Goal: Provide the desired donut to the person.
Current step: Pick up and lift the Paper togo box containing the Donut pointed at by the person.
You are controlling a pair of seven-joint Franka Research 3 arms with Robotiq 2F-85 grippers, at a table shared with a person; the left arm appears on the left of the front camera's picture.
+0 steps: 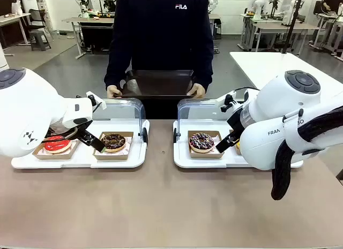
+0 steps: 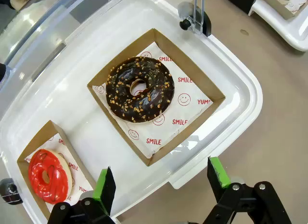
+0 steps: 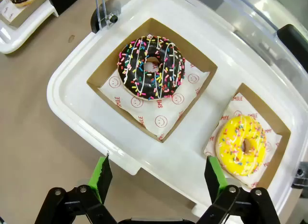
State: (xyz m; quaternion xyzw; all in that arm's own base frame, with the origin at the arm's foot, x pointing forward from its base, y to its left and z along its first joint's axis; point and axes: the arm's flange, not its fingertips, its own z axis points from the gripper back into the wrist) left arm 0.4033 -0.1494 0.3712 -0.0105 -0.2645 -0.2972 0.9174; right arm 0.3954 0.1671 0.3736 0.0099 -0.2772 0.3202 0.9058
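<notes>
The person [image 1: 161, 35] stands at the far side in a dark sweatshirt, both hands holding a dark tray [image 1: 159, 83]. My left gripper [image 2: 161, 178] hangs open and empty over the near rim of the left white tray [image 2: 240, 84]. In that tray a chocolate donut with nut bits [image 2: 139, 89] and a red-glazed donut [image 2: 46, 176] each lie in a cardboard box. Over the right white tray [image 3: 72, 98] my right gripper [image 3: 159, 172] is open and empty too. That tray holds a chocolate donut with coloured sprinkles [image 3: 151, 67] and a yellow donut [image 3: 242, 144].
Both white trays have clear lids hinged up at the back [image 1: 126, 107], [image 1: 201, 105]. The brown tabletop [image 1: 161, 206] spreads bare in front of the trays. The right arm's bulky body [image 1: 284, 126] covers the right tray's outer end in the front view.
</notes>
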